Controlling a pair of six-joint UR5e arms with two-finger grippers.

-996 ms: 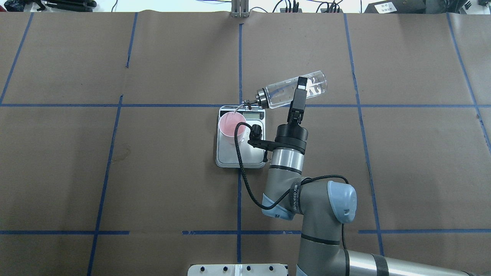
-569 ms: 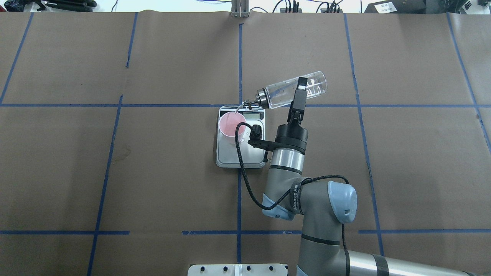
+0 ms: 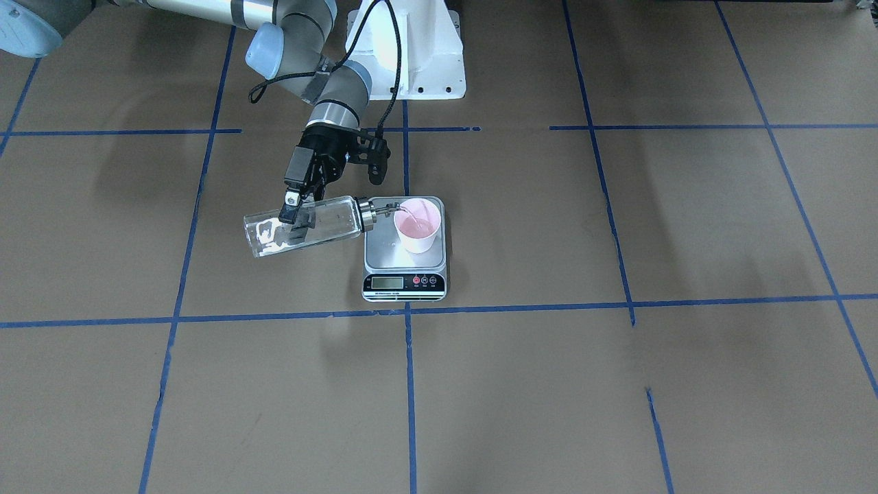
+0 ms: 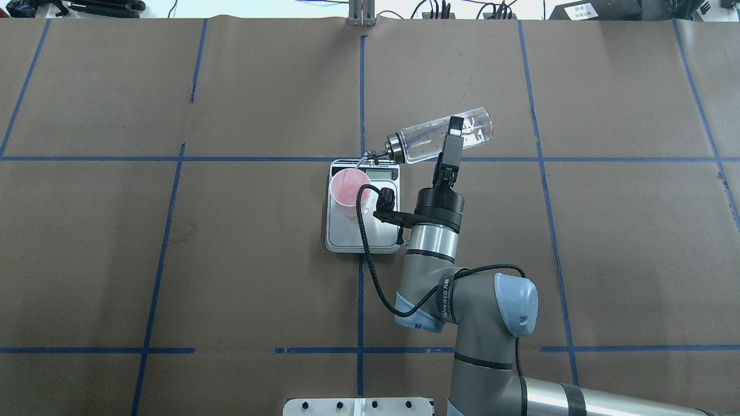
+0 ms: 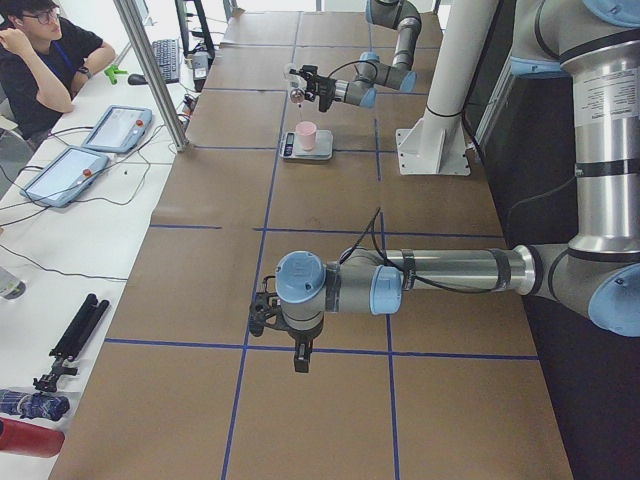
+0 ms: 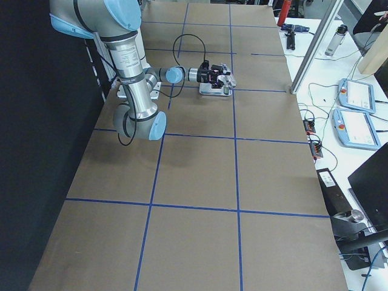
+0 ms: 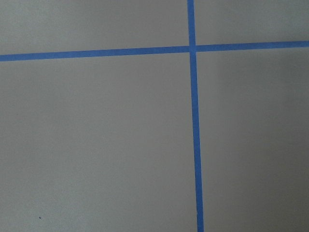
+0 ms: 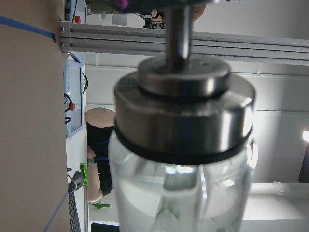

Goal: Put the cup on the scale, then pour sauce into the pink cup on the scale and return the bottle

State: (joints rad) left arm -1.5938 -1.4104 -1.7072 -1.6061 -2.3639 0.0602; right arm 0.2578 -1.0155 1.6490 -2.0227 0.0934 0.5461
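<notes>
Right gripper (image 4: 454,132) clamping bottle (image 4: 421,143), clear, tilted

Overhead rear, facing front, both framing scale (image 4: 347,234)

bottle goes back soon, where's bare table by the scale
Bare brown paper left of the flat steel scale in the overhead view, and beyond the blue tape. Crowded: white pink-lined paper cup, tilted clear glass bottle above.

Three tabletop items, two arms.
One white paper cup with pink inside (image 4: 348,190), one flat steel-topped kitchen scale (image 4: 347,234), one clear glass bottle with silver pourer (image 4: 428,141); two grey robot arms: right arm (image 4: 430,242), left arm (image 5: 450,272).
</notes>
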